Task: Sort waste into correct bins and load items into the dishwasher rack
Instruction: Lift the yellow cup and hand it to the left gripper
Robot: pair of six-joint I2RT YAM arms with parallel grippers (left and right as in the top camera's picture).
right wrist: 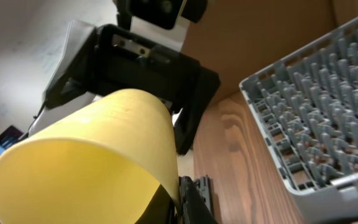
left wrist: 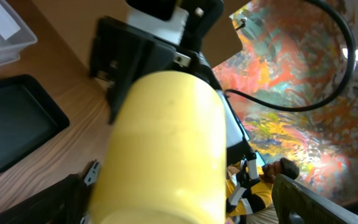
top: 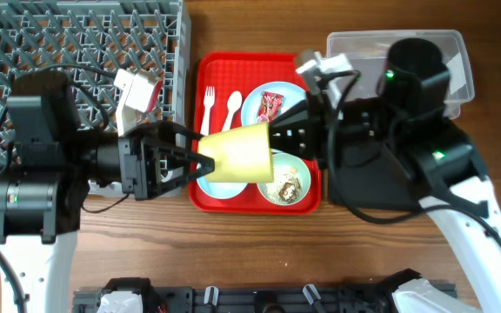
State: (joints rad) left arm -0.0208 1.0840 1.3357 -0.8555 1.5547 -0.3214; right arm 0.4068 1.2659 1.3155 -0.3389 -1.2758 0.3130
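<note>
Likely handover toward rack [top: 24, 35] at 10 o'clock: cup [top: 242, 152] clamped by right gripper [top: 277, 142], left gripper [top: 200, 162] jaws apart around its base.

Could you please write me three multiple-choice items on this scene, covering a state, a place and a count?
1. The yellow cup is:
A. upright on the red tray
B. on its side in the air, between the left end effector and the right end effector
C. upside down on the red tray

2. The red wrapper lies:
A. inside the yellow cup
B. in the left end effector
C. on a pale blue dish on the red tray

3. White utensils on the red tray:
A. one
B. two
C. four

Answers:
1. B, the overhead view shows it sideways between both arms.
2. C, the wrapper sits on the dish.
3. B, one fork and one spoon.
</note>
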